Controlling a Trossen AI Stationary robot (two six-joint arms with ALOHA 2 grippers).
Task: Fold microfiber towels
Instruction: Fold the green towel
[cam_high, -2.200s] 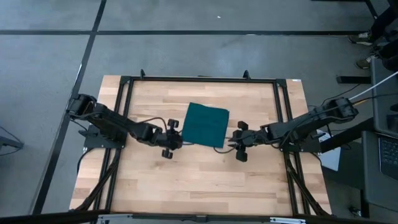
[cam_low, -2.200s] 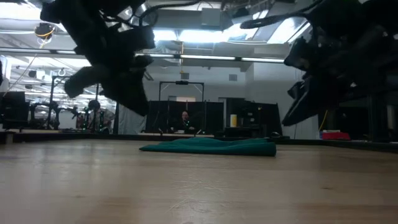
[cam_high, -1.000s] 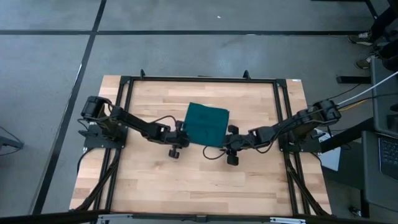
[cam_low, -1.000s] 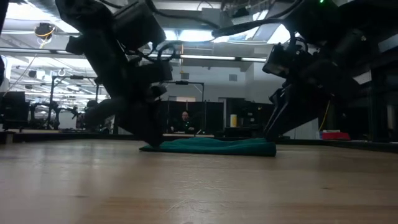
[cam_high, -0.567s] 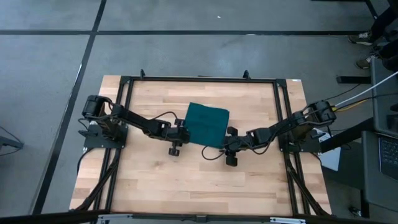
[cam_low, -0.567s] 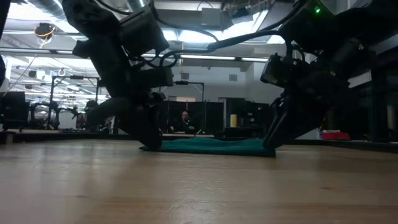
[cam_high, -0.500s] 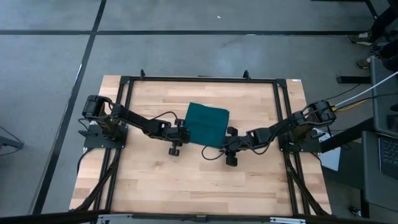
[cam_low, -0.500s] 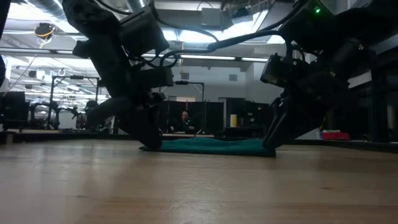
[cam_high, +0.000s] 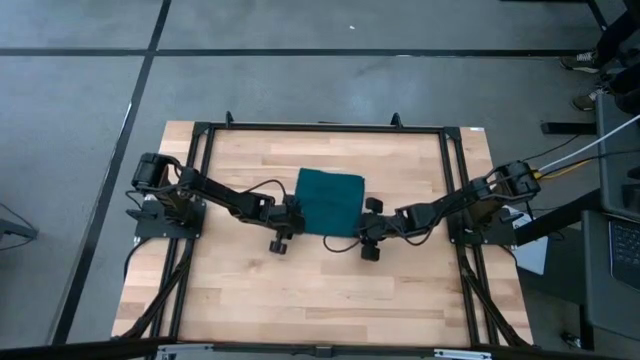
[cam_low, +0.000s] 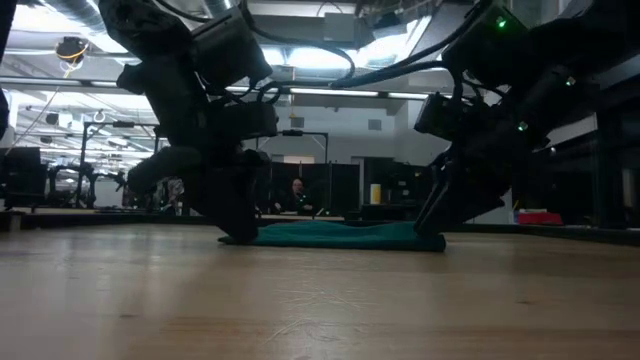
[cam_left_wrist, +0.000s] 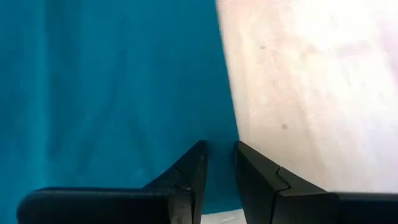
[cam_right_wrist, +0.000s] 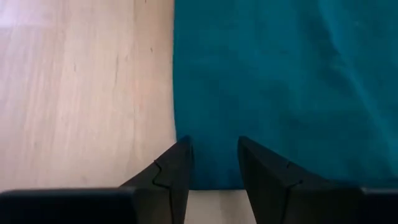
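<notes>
From above, we see the towel (cam_high: 331, 200) lying flat mid-counter (cam_high: 330, 290), the left end effector (cam_high: 291, 213) at its near left corner and the right end effector (cam_high: 362, 228) at its near right corner. Both arms reach inward, stretched low.

At counter level, both end effectors touch down at the towel's ends; a person (cam_low: 297, 193) sits in the room behind.

The left wrist view shows fingers (cam_left_wrist: 189, 174) slightly apart over the towel's edge, clamping nothing.

The right wrist view shows the same: fingers (cam_right_wrist: 174, 168) apart above the towel's edge.
</notes>
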